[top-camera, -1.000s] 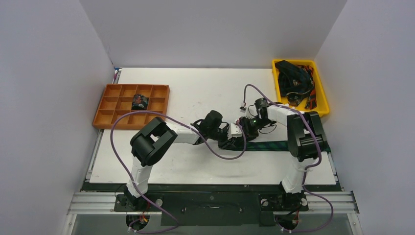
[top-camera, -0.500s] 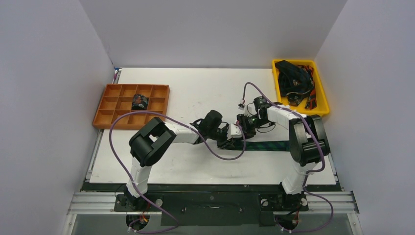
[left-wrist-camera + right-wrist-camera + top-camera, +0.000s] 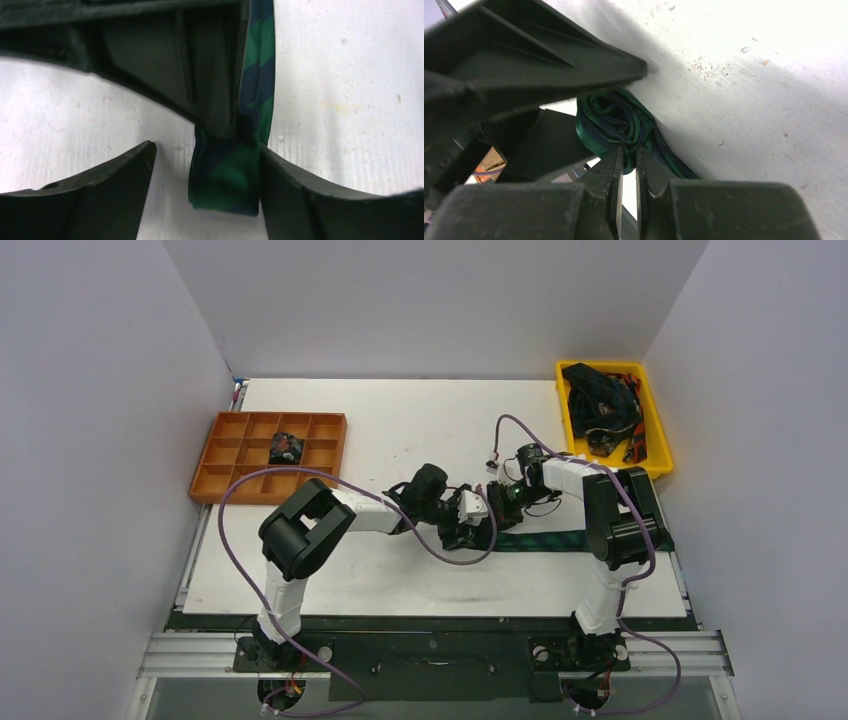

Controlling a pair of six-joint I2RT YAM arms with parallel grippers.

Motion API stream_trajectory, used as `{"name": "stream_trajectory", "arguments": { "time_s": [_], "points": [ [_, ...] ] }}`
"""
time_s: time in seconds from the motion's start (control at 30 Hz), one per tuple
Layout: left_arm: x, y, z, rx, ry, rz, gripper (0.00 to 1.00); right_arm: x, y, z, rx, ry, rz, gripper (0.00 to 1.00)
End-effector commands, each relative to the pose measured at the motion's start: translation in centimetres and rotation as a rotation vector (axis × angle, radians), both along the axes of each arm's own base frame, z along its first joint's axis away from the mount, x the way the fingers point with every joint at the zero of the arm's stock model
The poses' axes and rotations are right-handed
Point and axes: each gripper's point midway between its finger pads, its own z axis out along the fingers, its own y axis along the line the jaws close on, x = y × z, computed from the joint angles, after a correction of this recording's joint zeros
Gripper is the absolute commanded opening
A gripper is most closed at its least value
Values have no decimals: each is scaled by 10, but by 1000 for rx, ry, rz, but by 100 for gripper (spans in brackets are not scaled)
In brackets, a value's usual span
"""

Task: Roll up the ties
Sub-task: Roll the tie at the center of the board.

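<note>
A green and navy plaid tie [image 3: 545,538] lies flat on the table and runs left into a partly rolled coil [image 3: 613,120]. My right gripper [image 3: 629,150] is shut on the coil's fabric, pinching a fold between its tips. My left gripper [image 3: 205,147] stands open around the same coil [image 3: 227,175]. Its right finger [image 3: 320,200] touches the coil's side, and its left finger [image 3: 100,195] is apart from it. In the top view both grippers, left [image 3: 472,530] and right [image 3: 495,508], meet at the table's middle. A small dark coil [image 3: 286,448] sits in the orange tray [image 3: 225,480].
The orange compartment tray is at the left. A yellow bin [image 3: 655,435] at the back right holds a tangle of dark ties [image 3: 600,400]. Purple cables [image 3: 240,540] loop over both arms. White walls close in the table on three sides.
My left gripper has opened off the coil and drawn slightly left. My right gripper opened briefly, then shut on the coil's fabric.
</note>
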Motion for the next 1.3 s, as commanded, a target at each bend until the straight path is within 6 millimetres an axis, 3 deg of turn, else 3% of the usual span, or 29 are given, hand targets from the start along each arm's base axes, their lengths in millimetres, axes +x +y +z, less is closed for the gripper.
{"name": "stream_trajectory", "arguments": {
  "time_s": [0.0,0.2,0.33,0.43,0.57,0.6,0.73,0.8,0.87,0.93,1.0,1.03,1.1,1.27],
  "points": [
    [1,18,7,-5,18,38,73,-7,-32,-34,-163,-7,44,0],
    [-15,-2,25,-50,8,-55,82,-2,-40,-42,-215,-22,58,0],
    [-25,-10,13,-24,29,-83,86,-3,-39,-38,-203,-32,67,0],
    [-25,-12,-7,21,51,-71,83,1,-32,-27,-161,-48,60,0],
    [-20,1,-33,116,50,-17,62,3,-17,-7,-77,-73,69,0],
    [-16,6,-36,134,41,6,53,3,-12,1,-45,-80,69,0],
    [-15,27,-43,177,45,48,33,0,0,28,40,-85,68,0],
    [-17,33,-43,187,47,44,28,-4,-2,31,38,-67,57,0],
    [-21,36,-41,184,47,29,27,-9,-10,21,-8,-45,54,0],
    [-24,38,-40,189,54,19,27,-12,-22,2,-85,-30,69,0],
    [-23,36,-37,181,59,17,38,-9,-31,-18,-157,-24,73,0],
    [-24,35,-35,171,67,11,49,-5,-37,-24,-201,-30,68,0],
    [-22,34,-28,140,75,19,58,0,-43,-38,-253,-24,64,0],
    [-14,35,-8,33,58,22,62,4,-50,-51,-349,-52,102,0]
  ]
}}
